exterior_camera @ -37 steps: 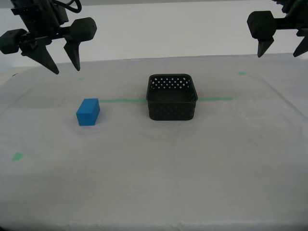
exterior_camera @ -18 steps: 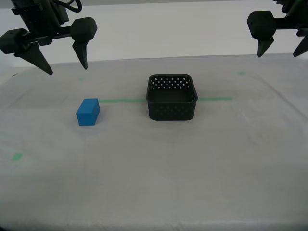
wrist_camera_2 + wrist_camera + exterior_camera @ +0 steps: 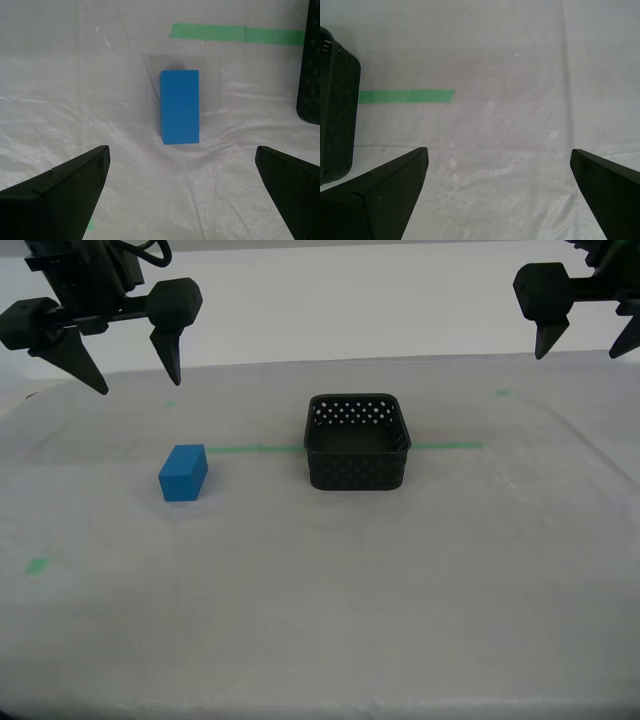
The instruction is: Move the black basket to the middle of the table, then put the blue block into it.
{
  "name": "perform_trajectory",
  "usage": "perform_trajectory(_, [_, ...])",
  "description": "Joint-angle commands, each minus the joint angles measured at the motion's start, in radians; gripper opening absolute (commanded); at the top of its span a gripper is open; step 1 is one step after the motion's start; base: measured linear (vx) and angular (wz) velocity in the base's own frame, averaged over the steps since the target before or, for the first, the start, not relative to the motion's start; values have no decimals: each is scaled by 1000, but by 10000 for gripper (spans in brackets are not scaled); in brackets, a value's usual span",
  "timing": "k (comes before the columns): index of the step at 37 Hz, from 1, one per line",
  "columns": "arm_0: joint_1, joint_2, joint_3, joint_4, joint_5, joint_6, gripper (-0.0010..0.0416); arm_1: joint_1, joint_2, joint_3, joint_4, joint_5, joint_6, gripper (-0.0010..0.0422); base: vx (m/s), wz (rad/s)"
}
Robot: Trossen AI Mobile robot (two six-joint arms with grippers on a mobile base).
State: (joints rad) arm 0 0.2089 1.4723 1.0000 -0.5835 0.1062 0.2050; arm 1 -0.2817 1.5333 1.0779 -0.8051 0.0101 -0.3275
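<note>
On the table [image 3: 330, 590], near the middle of the cloth, the black basket [image 3: 357, 442] sits across the green tape line [image 3: 250, 449], upright and empty as far as its open top shows. We judge the first half of the task done: the basket looks centred and neither arm touches it.

The blue block [image 3: 183, 472] lies on the cloth toward the exterior view's left, well apart from the basket and just short of the tape line. It is untouched, so putting it in the basket is all left to do.

Our second gripper [image 3: 110, 365] hangs high above the table at the exterior view's left, jaws spread wide and empty; the second wrist view looks straight down at the block [image 3: 179, 106] between its fingers, so we read it as lined up for the pick but not yet descended. Our first gripper [image 3: 590, 340] hovers at the exterior view's right, also wide apart and holding nothing, with the basket's wall [image 3: 337, 107] at the edge of its view.

What remains: lower, grasp, carry over the basket, release.
</note>
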Motion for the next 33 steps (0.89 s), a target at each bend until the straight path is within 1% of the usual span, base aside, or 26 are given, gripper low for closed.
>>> perform_trajectory(1, [0,0,1,1,3,0,398,-2,0,0,0,-14,6,401,0,0])
perform_trajectory(4, [0,0,1,1,3,0,399,-7,0,0,0,-28,19,401,0,0])
perform_trajectory(9, [0,0,1,1,3,0,398,-13,0,-6,11,-30,28,401,0,0])
perform_trajectory(11, [0,0,1,1,3,0,399,-14,0,-17,37,-29,22,401,0,0])
perform_trajectory(15, [0,0,1,1,3,0,399,-14,0,-43,63,-19,-7,401,0,0])
perform_trajectory(21, [0,0,1,1,3,0,399,-16,0,-67,78,-21,-7,401,0,0])
perform_trajectory(26, [0,0,1,1,3,0,398,-16,0,-69,95,-33,-7,401,0,0])
perform_trajectory(33, [0,0,1,1,3,0,399,-16,0,-72,125,-27,-5,401,0,0])
